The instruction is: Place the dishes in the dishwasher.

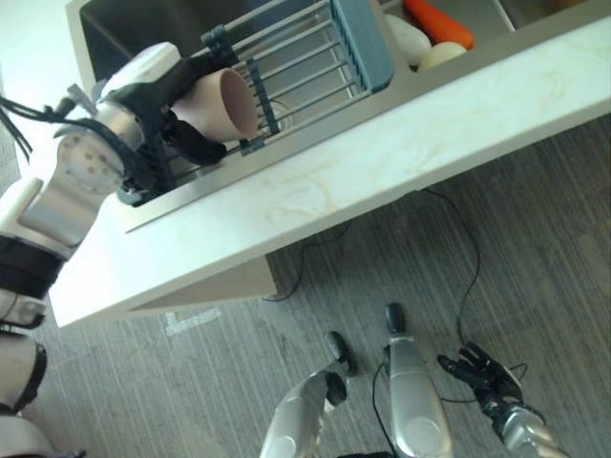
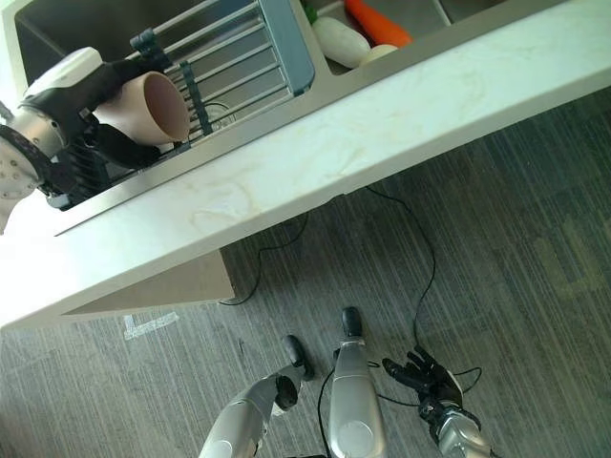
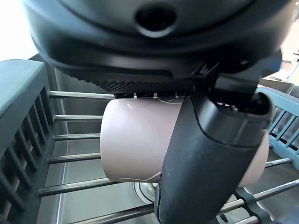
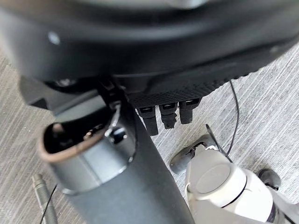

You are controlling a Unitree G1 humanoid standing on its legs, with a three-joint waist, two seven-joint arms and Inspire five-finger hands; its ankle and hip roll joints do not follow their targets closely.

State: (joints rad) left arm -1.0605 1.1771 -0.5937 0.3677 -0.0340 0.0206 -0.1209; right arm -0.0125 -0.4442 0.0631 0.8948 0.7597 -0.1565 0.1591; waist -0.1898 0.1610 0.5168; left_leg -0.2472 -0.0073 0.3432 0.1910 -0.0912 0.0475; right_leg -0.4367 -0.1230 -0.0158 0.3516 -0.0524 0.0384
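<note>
The left hand (image 1: pixel 158 100) has its open fingers around a beige cup (image 1: pixel 224 103) — above the rack (image 1: pixel 305 57) in the sink; the right hand (image 1: pixel 487 377) hangs open near the floor.

**No readable text**

No lettering, label, number or sign can be read anywhere. The pinkish cup (image 1: pixel 224 103) at the left hand (image 1: pixel 143 91) has a plain wall, and the rack (image 1: pixel 296 57) at its 2 o'clock and the pale counter (image 1: pixel 401 153) are unmarked too.
</note>
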